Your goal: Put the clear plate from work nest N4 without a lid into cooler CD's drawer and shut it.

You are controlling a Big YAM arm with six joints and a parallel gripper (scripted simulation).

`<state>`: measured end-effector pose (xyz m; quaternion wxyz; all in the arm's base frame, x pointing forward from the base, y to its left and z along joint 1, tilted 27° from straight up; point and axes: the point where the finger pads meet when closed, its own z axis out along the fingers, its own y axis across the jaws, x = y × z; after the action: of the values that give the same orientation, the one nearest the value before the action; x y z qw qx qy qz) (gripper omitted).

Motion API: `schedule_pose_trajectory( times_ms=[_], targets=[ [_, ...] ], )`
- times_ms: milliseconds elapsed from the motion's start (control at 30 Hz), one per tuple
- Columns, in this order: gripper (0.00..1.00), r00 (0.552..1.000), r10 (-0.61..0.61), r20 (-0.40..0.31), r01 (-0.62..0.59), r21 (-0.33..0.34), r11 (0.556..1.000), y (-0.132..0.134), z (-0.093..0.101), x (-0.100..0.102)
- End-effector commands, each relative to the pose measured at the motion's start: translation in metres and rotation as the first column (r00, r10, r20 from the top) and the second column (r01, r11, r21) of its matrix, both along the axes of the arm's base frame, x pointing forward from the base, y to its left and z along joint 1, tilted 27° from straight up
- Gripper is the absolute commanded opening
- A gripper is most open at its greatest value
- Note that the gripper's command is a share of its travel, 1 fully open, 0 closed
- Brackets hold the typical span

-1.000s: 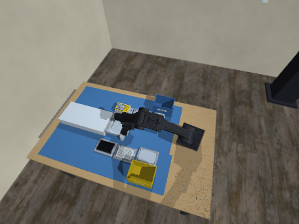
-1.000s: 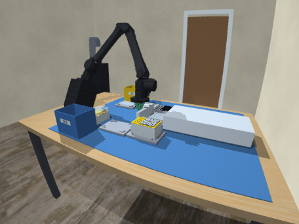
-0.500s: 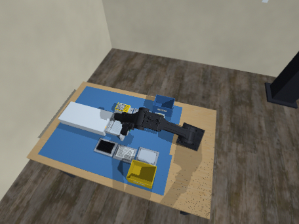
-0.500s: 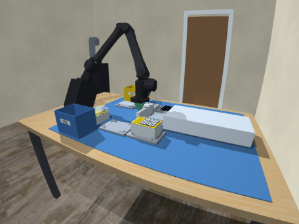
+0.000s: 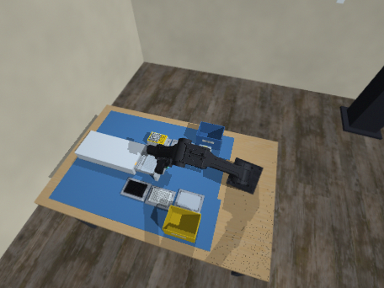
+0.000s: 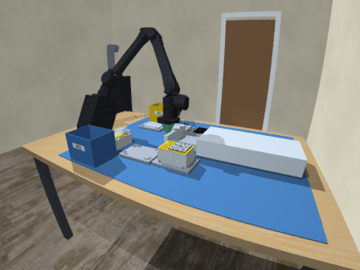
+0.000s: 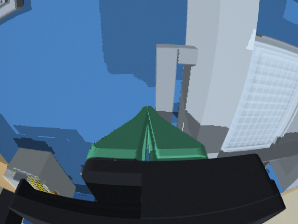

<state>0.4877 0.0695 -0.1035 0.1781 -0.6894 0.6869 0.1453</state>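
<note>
Clear plate in open drawer; end effector closed, empty, beside handle.

I am holding my 1 arm arched high, wrist pointing down, and my gripper is fully closed, gripping nothing.

A blue bin and yellow bin stand apart; a brown door behind, seemingly closed.
</note>
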Motion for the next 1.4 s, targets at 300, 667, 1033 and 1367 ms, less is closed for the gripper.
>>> schedule_pose_trajectory(
  times_ms=[300, 667, 1033, 1367],
  targets=[
    [0.00, 0.999, 0.003, 0.038, -0.003, -0.001, 1.000, 0.006, 0.009, 0.030],
    [0.00, 0.999, 0.002, 0.041, -0.002, -0.001, 1.000, 0.007, 0.010, 0.046],
    [0.00, 0.999, 0.002, 0.042, -0.002, -0.001, 1.000, 0.007, 0.011, 0.058],
    [0.00, 0.999, 0.002, 0.054, -0.002, -0.001, 1.000, 0.007, 0.012, 0.068]
  ],
)
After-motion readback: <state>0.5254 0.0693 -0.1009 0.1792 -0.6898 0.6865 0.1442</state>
